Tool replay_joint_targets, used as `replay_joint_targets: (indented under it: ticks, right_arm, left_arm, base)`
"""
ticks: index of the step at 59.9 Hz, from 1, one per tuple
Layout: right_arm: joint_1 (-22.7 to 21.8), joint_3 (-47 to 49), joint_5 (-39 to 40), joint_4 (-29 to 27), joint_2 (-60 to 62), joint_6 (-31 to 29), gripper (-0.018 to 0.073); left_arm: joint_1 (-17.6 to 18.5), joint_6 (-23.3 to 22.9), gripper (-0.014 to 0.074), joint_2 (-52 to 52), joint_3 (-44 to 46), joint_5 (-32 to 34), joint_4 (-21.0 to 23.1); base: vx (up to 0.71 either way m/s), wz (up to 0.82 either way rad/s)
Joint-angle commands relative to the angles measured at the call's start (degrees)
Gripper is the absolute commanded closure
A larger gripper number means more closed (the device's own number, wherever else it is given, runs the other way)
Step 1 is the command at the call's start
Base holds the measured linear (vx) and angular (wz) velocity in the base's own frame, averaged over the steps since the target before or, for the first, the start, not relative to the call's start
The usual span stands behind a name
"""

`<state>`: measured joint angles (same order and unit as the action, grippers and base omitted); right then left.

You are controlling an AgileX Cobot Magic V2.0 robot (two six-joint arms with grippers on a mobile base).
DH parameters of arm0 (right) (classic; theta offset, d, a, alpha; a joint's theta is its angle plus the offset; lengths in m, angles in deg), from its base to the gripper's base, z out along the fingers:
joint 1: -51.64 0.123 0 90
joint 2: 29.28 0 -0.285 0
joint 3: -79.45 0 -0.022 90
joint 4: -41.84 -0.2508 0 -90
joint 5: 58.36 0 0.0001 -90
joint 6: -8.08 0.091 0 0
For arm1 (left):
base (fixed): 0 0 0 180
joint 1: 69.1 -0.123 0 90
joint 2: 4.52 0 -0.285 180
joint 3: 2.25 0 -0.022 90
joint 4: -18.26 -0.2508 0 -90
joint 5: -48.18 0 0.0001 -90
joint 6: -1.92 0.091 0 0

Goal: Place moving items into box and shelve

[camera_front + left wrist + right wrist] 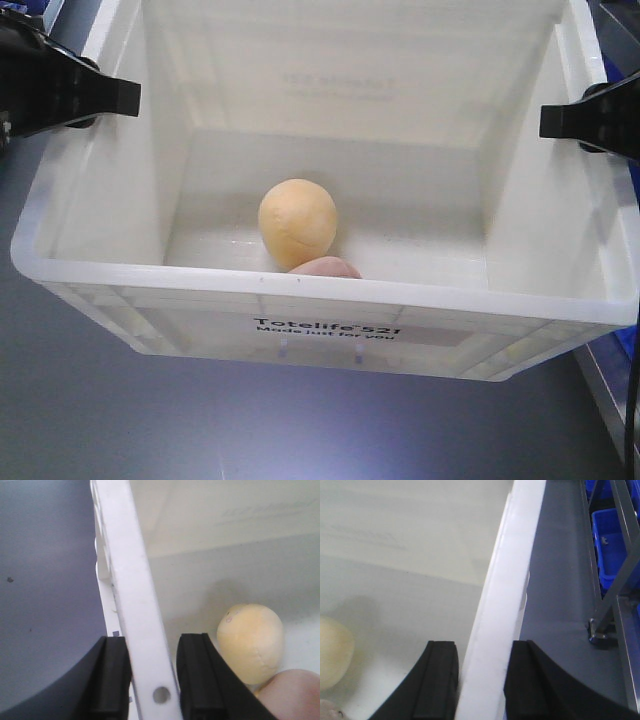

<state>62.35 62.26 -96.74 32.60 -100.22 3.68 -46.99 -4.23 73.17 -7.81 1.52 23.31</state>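
Box (330, 292): white crate, long axis spanning arm to arm. Left gripper (152, 677) clamps the left wall's rim, right gripper (482, 680) the right wall's, each with one pad inside and one outside. Yellow lump (297, 222), pink lump (325, 267): inside, touching, against near wall.

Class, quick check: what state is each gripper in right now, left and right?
The left gripper is shut on the white crate, clamping its left rim.
The right gripper is shut on the white crate, clamping its right rim.
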Motion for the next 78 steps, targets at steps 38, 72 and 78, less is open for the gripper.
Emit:
replay_joint_targets:
  ticks: [38,72,78]
  right_arm:
    - [0.6,2.7,8.6,-4.2,1.5,-1.2,0.0565]
    - [0.6,2.7,8.6,-4.2,1.5,-1.2,0.0565]
    - [0.6,2.7,8.6,-4.2,1.5,-1.2,0.0565]
  left_arm:
    - [1.3,1.3,0.0603,-2.5,2.5,9.1,5.9]
    - [1.3,1.3,0.0603,-2.5,2.5,9.1,5.9]
    - [1.3,1.3,0.0603,-2.5,2.5,9.1,5.9]
  base:
    - [0.53,0.04]
    - [0.49,0.00]
    - [0.45,0.05]
